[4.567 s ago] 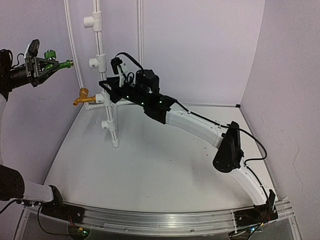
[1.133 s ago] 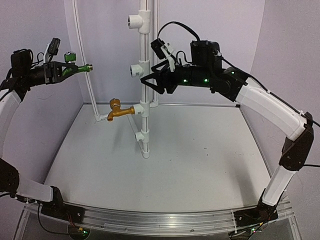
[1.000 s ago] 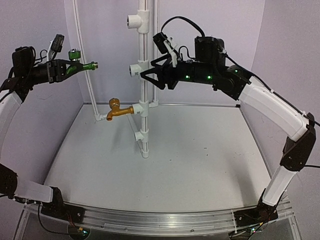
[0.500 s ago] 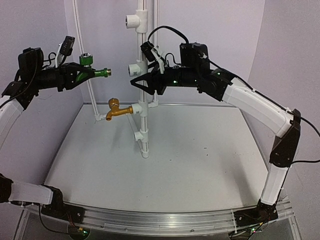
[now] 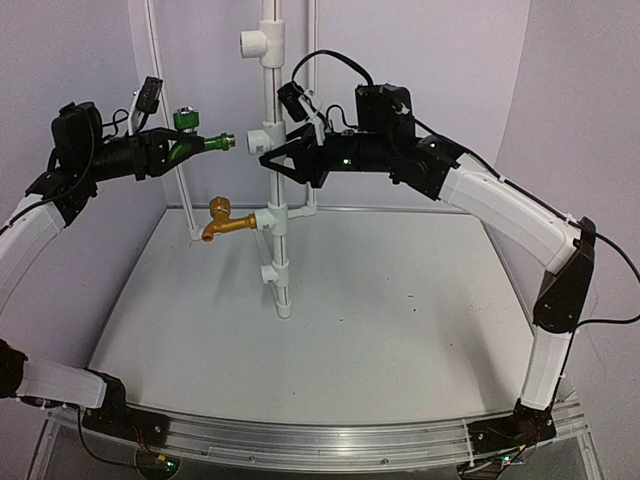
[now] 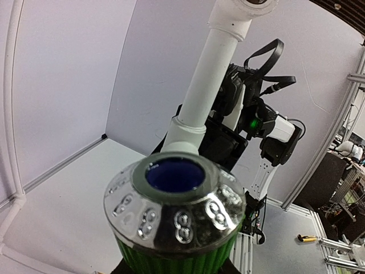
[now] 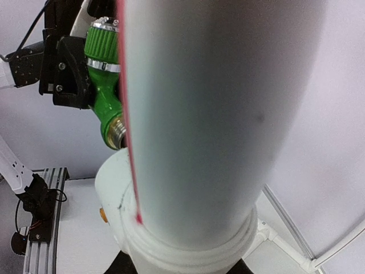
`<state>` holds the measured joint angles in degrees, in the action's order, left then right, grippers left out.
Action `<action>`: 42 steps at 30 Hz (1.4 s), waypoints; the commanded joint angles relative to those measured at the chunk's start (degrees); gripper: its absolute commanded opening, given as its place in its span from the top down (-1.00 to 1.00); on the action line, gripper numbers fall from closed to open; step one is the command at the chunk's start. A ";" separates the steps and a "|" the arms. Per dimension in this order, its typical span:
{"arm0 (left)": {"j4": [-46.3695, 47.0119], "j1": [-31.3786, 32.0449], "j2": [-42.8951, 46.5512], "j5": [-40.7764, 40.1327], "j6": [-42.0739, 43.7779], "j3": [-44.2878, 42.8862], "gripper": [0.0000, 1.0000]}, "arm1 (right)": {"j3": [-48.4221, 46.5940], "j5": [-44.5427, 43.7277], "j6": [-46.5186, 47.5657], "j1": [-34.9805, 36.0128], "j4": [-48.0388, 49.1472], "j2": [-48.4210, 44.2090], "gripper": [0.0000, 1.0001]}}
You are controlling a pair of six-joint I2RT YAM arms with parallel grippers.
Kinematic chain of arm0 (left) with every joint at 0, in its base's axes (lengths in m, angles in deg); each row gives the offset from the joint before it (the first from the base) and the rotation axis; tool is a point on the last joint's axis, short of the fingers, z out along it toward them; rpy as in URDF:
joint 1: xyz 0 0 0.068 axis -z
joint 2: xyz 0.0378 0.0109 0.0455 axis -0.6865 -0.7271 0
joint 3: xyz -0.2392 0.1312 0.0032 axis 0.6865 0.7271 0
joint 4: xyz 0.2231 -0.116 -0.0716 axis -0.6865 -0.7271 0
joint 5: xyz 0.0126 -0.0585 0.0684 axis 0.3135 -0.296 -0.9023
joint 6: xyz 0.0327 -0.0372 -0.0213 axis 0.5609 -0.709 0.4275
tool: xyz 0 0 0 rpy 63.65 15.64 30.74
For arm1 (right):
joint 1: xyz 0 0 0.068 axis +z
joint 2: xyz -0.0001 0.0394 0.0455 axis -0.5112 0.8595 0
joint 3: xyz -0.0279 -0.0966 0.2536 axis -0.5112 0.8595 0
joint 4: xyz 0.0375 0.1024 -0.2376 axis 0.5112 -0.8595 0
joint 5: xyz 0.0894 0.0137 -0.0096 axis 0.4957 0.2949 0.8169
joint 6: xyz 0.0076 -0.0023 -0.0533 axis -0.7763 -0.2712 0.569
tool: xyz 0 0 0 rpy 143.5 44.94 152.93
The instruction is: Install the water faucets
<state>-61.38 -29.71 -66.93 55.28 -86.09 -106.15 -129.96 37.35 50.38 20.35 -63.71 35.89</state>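
Faucets: two, green faucet (image 5: 197, 143) clamped in left gripper (image 5: 176, 149), brass faucet (image 5: 222, 220) on pipe (image 5: 271, 85); right gripper (image 5: 272, 160) grip unclear.

I see pale-lilac walls (image 5: 430, 60) enclosing the matte white tabletop (image 5: 380, 340) on three sides; an aluminium rail (image 5: 320, 437) lines its near edge.

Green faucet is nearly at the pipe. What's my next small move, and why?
Probably ease the left claw toward the pipe so the threaded end of the green faucet meets the open fitting. A small gap separates them, they look roughly aligned, and the right claw straddles the pipe just below.
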 commanded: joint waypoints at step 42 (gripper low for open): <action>8.47 2.58 -2.35 3.57 2.53 -3.67 1.00 | -0.58 4.24 5.14 0.50 1.93 0.24 0.52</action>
<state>-56.68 -27.28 -70.84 57.43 -82.74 -105.90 -129.96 39.01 51.74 20.02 -63.60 36.06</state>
